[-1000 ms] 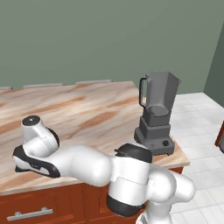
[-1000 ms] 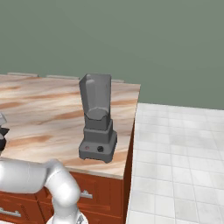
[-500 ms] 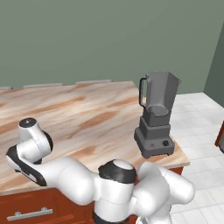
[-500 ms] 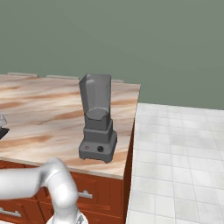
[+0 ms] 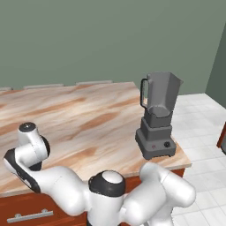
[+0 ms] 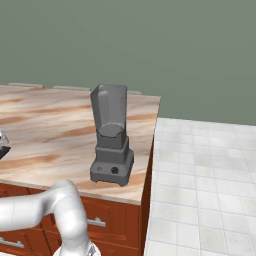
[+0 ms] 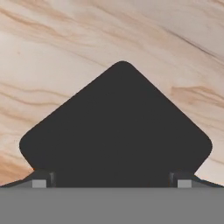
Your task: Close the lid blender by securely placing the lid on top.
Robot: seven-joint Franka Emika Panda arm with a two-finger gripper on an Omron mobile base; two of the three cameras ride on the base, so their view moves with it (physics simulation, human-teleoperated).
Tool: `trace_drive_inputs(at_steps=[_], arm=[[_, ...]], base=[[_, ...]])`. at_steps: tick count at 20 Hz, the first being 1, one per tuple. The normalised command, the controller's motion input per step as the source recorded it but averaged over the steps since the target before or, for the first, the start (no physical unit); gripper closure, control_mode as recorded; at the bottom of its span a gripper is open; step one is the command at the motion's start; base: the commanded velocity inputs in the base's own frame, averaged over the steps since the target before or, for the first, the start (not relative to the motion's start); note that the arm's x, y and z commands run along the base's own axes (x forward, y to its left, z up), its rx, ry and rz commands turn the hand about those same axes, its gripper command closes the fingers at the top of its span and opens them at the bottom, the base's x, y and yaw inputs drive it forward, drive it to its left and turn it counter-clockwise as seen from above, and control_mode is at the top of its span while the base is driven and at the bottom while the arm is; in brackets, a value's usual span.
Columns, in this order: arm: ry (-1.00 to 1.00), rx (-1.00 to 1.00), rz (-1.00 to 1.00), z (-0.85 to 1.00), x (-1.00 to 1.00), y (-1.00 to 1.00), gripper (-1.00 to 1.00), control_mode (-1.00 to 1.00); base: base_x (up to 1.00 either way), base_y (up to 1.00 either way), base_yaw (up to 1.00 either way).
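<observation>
Because the lid (image 7: 116, 131) lies flat on the table (image 5: 79, 119), the hand (image 7: 111, 181) straddles it, spread, at six o'clock; grasp unclear.

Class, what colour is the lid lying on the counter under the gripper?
The lid is plain black, with no pattern; the hand view shows it best.

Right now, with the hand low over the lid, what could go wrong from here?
The lid lies flat on the counter between the fingertips, so a grip on its thin edges might slip. The blender stands far off near the counter's corner, so the long carry could drop the lid or knock the open jar.
</observation>
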Motion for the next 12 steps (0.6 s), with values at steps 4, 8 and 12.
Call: trace_drive_inputs(at_steps=[4,8,12], arm=[[0.0,0.0,0.0,-0.16,0.37,0.09,-1.0,-1.0],[0.01,0.0,0.0,-0.34,0.32,0.21,-1.0,-1.0],[0.12,-0.01,0.0,-0.91,0.11,0.32,1.0,-1.0]], base=[[0.0,0.0,0.0],[0.0,0.0,0.0],[0.0,0.0,0.0]])
